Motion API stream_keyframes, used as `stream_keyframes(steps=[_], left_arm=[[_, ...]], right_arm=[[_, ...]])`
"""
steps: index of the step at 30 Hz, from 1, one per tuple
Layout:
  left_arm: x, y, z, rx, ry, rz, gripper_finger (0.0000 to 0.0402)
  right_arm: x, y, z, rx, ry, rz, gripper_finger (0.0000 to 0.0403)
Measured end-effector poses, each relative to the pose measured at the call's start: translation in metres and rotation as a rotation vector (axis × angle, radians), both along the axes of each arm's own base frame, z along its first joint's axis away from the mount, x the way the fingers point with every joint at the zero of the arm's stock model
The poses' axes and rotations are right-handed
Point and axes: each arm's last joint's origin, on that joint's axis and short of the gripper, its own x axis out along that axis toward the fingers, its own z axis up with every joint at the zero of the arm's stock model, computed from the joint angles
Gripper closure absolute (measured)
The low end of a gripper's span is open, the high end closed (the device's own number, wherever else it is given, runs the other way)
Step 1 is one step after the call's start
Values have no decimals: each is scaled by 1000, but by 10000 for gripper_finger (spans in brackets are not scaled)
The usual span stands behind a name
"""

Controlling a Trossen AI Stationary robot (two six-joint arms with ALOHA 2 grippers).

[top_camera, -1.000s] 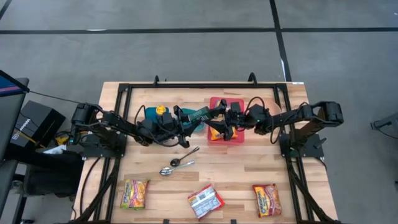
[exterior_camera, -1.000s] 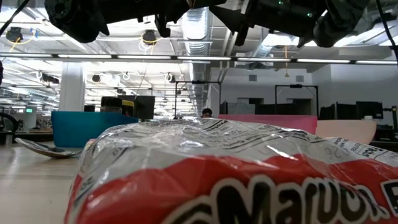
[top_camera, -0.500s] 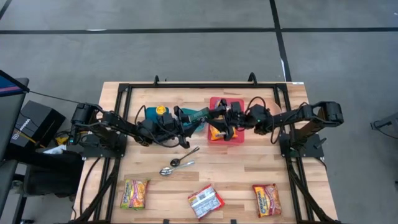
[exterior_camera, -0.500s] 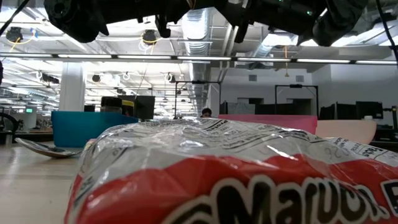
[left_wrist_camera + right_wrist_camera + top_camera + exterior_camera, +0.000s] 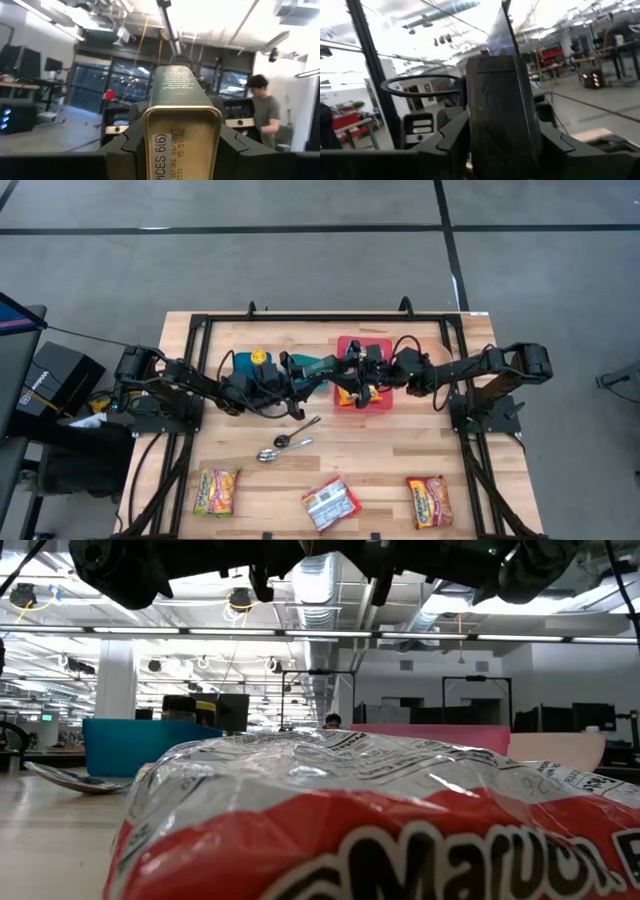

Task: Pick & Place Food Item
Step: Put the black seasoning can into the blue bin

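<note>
Green tin (image 5: 318, 366) aloft between blue bin (image 5: 240, 363) and red tray (image 5: 365, 353), both grippers clamped on it: left gripper (image 5: 298, 373) one end, right gripper (image 5: 347, 370) the other. Risk: opposing pulls twist tin loose mid-handover; it drops short of tray.

- Two robot arms: the left gripper (image 5: 312, 370) at frame centre and the right gripper (image 5: 347, 372) just right of it.
- One green tin (image 5: 318, 366), centre of the high view.
- One red bin (image 5: 364, 340), upper centre-right.
- One teal bin (image 5: 240, 361), upper centre-left.
- Two spoons (image 5: 297, 429), (image 5: 270, 453), lower centre.
- Three ramen packets along the bottom: (image 5: 217, 490), (image 5: 331, 504), (image 5: 428, 501).
- One person (image 5: 263, 112), right side of the left wrist view.
</note>
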Motion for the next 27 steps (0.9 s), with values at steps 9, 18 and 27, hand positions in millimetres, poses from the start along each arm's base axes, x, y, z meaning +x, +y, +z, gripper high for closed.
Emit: stream_keyframes(steps=[9, 18, 27], left_arm=[[0, 0, 1, 4, -8, -2, 254], [0, -1, 1, 3, -8, -25, 255], [-1, -1, -14, 9, 105, -34, 238]], right_arm=[[0, 0, 1, -18, 6, -5, 291], [0, 1, 0, -23, 7, -10, 291], [2, 0, -6, -20, 56, -20, 291]])
